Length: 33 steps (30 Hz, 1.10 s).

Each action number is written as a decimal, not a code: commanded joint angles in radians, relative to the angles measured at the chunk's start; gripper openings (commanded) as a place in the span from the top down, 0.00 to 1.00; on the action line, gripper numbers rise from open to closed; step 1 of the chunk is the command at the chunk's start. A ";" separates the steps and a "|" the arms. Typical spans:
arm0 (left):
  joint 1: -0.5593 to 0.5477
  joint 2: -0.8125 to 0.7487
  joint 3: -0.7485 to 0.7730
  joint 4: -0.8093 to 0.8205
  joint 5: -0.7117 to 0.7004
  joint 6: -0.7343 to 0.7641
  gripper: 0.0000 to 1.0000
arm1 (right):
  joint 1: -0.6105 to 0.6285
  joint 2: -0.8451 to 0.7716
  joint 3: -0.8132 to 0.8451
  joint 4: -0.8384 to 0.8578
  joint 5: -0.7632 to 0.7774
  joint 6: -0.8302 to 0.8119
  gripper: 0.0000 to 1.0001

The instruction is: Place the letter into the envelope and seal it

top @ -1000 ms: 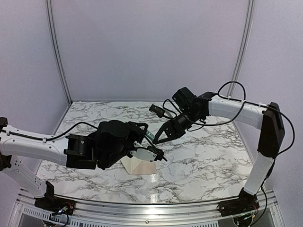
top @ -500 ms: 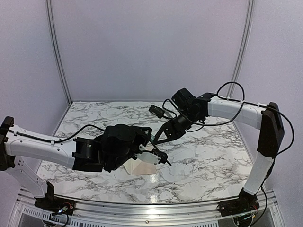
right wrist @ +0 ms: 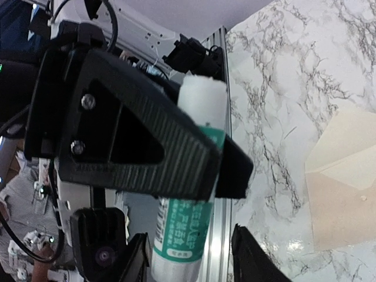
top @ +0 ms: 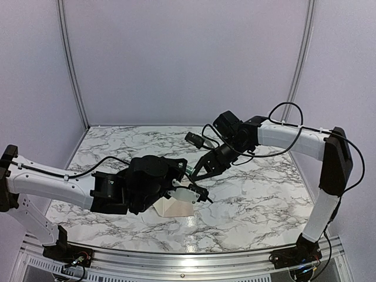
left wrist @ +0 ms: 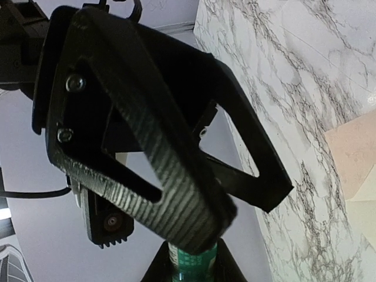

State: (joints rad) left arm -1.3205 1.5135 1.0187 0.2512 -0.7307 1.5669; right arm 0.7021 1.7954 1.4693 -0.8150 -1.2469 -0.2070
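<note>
Above the table my two grippers meet on a green-and-white glue stick point(right wrist: 187, 235). My left gripper point(right wrist: 226, 173) is shut on its upper part, just under the white tip. The glue stick point(left wrist: 194, 258) sits tightly between the left gripper's fingers in the left wrist view. My right gripper has its fingers point(right wrist: 136, 261) on either side of the lower end, with a gap on one side. The envelope point(top: 173, 207) lies flat below, its cream flap point(right wrist: 343, 141) open next to a pinkish-tan panel point(right wrist: 329, 217). I cannot tell the letter apart from it.
The marble table point(top: 258, 194) has a metal rail point(top: 188, 258) along its near edge. Both arms cross over the middle, with cables hanging from the right arm point(top: 294, 138). Lilac walls close in the back and sides.
My left arm has moved slightly right, and its jaws have drawn in round the glue stick. The right arm has barely moved. The envelope has stayed put.
</note>
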 commanded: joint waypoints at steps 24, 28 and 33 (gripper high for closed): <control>0.207 0.003 0.044 0.030 0.881 -1.676 0.95 | -0.109 -0.286 0.097 -0.142 0.506 -0.660 0.43; 0.207 0.008 0.042 0.042 0.891 -1.682 0.93 | -0.054 -0.225 0.137 -0.188 0.489 -0.650 0.43; 0.207 0.007 0.036 0.042 0.889 -1.668 0.93 | -0.026 -0.189 0.165 -0.236 0.463 -0.653 0.44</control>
State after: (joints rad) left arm -1.1183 1.5112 1.0641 0.2470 0.1337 -0.0853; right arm 0.6582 1.5925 1.5856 -0.9985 -0.7589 -0.8459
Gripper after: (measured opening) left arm 0.176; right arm 0.559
